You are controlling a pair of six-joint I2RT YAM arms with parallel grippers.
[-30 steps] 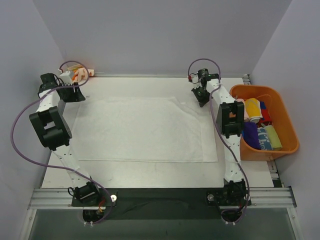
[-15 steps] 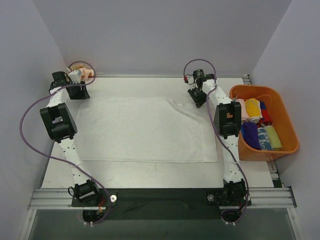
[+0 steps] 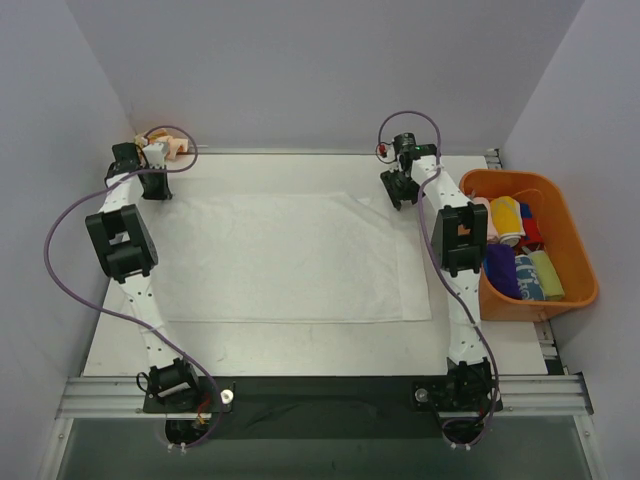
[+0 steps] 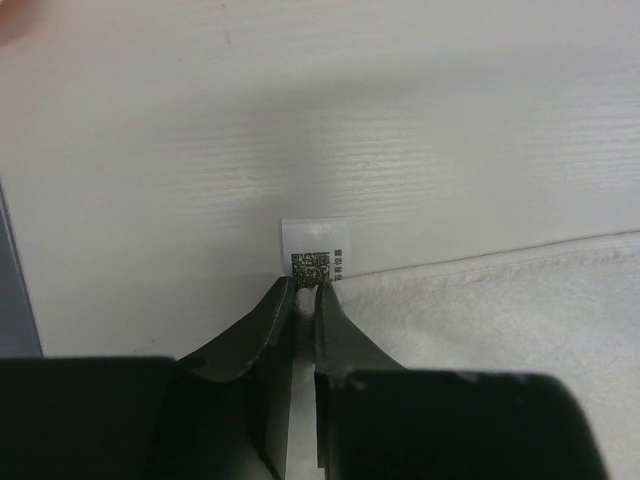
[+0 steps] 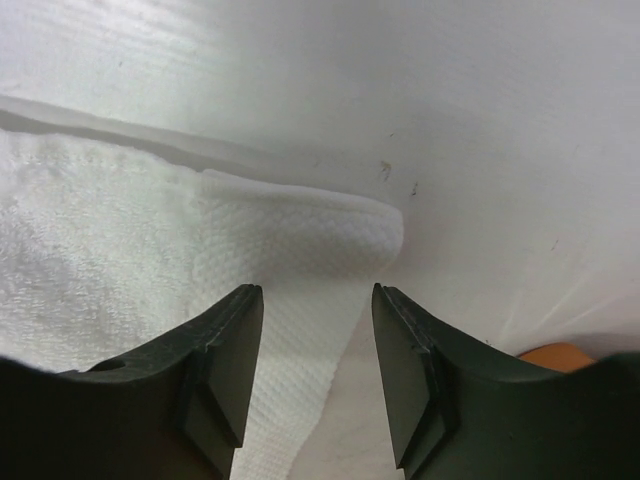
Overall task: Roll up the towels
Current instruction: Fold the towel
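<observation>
The large white towel lies spread flat on the table. My left gripper is at its far left corner. In the left wrist view the gripper is shut, pinching the towel just below its white printed label. My right gripper is at the far right corner. In the right wrist view it is open and low over the flat corner, with nothing held. A cream towel with orange blotches lies bunched at the table's far left corner.
An orange plastic bin stands at the right edge and holds several small coloured rolled towels. The back wall is close behind both grippers. A side wall is close to the left arm.
My left gripper has moved down to the towel's far left corner. The right gripper shifted left, then back; the towel's far right corner now lies flat.
</observation>
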